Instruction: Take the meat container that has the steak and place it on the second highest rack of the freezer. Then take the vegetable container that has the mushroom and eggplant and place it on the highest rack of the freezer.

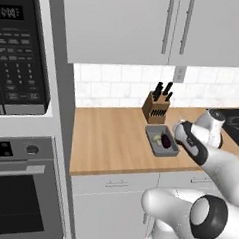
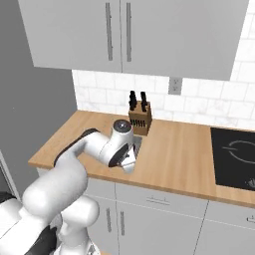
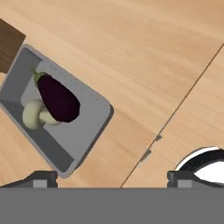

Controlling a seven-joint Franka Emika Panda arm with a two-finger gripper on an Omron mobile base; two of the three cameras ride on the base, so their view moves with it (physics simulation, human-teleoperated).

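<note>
Left base view, gripper: the arm reaches over the wooden table; the hand is at the right-hand end of the vegetable container, and its fingertips cannot be made out here.
Left base view, contents: the eggplant lies nearer the hand, the mushroom just beyond it on the far side from the hand.
Left base view, surroundings: a knife block stands on the table behind the container, farther from the hand.
Right base view, gripper: the hand hangs low over the table, hiding most of the container; the knife block is just past it, towards the wall.
Hand view, gripper: gripper spread wide, both tips well apart, nothing between them.
Hand view, container: the vegetable container sits on the table ahead of the left tip, tilted across the view; eggplant and mushroom touch inside it.
</note>
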